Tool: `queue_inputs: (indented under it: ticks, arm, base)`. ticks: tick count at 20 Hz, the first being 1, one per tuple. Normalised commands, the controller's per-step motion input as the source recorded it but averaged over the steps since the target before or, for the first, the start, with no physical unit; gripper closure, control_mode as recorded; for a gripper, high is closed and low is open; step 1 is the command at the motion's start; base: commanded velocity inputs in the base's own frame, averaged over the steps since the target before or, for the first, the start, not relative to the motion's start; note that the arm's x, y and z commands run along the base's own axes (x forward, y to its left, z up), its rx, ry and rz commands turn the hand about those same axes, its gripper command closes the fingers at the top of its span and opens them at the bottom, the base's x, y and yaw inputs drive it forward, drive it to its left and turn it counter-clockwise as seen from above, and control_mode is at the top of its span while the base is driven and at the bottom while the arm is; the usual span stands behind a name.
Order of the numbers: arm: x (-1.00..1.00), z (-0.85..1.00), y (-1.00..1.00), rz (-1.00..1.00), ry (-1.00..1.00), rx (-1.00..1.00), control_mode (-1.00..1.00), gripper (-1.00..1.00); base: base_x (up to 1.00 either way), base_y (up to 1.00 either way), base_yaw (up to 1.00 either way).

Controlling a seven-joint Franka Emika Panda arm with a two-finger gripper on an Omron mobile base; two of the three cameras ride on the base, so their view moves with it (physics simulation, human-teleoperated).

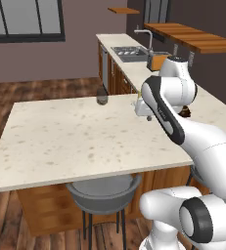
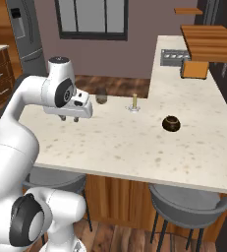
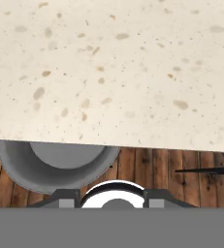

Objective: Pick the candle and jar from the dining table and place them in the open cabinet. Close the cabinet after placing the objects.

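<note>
The hand [image 2: 69,118] sits left of centre in the right base view, hanging over the desk [image 2: 134,142] with two short dark fingertips pointing down. It holds nothing and touches nothing; how far the fingers are parted cannot be told, since they are too small and partly hidden in the base views. In the left base view the hand [image 1: 145,115] is mostly hidden behind the white forearm at centre right.

In the hand view the speckled desk top [image 3: 108,68] takes the upper part, its near edge running across the lower middle. A grey stool seat [image 3: 55,164] shows at lower left below that edge, over wood floor [image 3: 157,169].

The candle [image 2: 134,103] stands upright on its grey disc at upper centre of the right base view, well apart from the hand, to its right. The jar [image 2: 171,123] sits on the desk further right and lower in the frame, apart from the candle. A small dark rounded object [image 2: 101,97] stands at the desk's far edge, between hand and candle, higher in the frame.

In the left base view the arm covers the candle and most of the jar [image 1: 185,112], a dark bit at right of centre. A grey stool [image 1: 103,193] sits under the desk's near edge. A sink [image 1: 129,52] and wooden shelf [image 1: 192,36] lie at upper right.
</note>
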Motion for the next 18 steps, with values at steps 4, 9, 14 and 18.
queue_inputs:
  ticks: [4,9,14,18]
  arm:
    - [0.00,0.00,0.00,0.00,0.00,0.00,1.00,-1.00]
    - [0.00,0.00,0.00,0.00,0.00,0.00,1.00,-1.00]
    - [0.00,0.00,0.00,0.00,0.00,0.00,1.00,-1.00]
    - [0.00,0.00,0.00,0.00,0.00,0.00,1.00,-1.00]
  base:
    - [-0.04,0.00,0.00]
    - [-0.34,0.00,0.00]
    - [-0.58,0.02,0.00]
    - [-0.63,0.05,0.00]
